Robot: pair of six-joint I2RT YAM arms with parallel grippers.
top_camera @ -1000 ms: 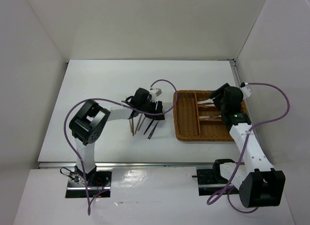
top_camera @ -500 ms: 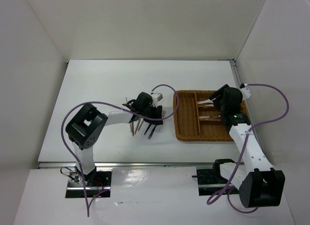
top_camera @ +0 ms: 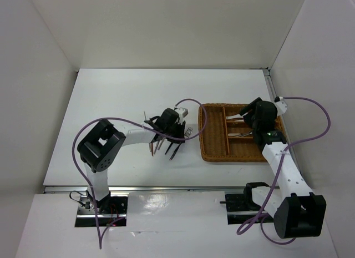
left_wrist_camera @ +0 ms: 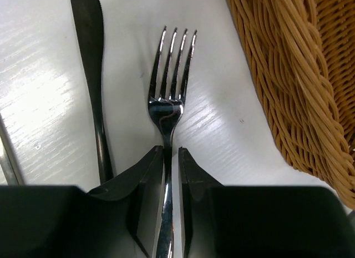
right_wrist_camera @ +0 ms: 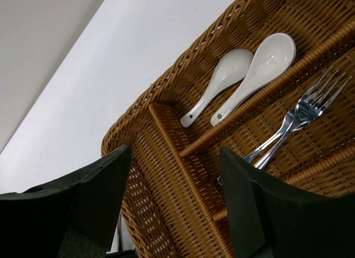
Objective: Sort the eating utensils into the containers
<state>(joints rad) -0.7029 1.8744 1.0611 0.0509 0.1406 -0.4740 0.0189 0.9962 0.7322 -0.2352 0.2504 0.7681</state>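
Note:
My left gripper [left_wrist_camera: 170, 152] is closing on the handle of a silver fork [left_wrist_camera: 171, 75], tines pointing away, just left of the brown wicker tray [left_wrist_camera: 288, 86]. In the top view the left gripper [top_camera: 178, 131] sits between a loose pile of utensils [top_camera: 163, 147] and the tray [top_camera: 213, 152]. My right gripper [right_wrist_camera: 175, 175] is open and empty, hovering over the tray [right_wrist_camera: 166, 158]. Two white spoons [right_wrist_camera: 244, 75] lie in one short compartment and two silver forks [right_wrist_camera: 299, 122] in the one beside it.
A dark slim utensil [left_wrist_camera: 91, 75] lies on the white table left of the fork. Dark chopsticks and a brownish-handled piece [top_camera: 152, 148] lie under the left arm. White walls enclose the table on three sides.
The left gripper has nearly closed on the fork, whose tines now show beside the tray's left edge. The right arm has not moved.

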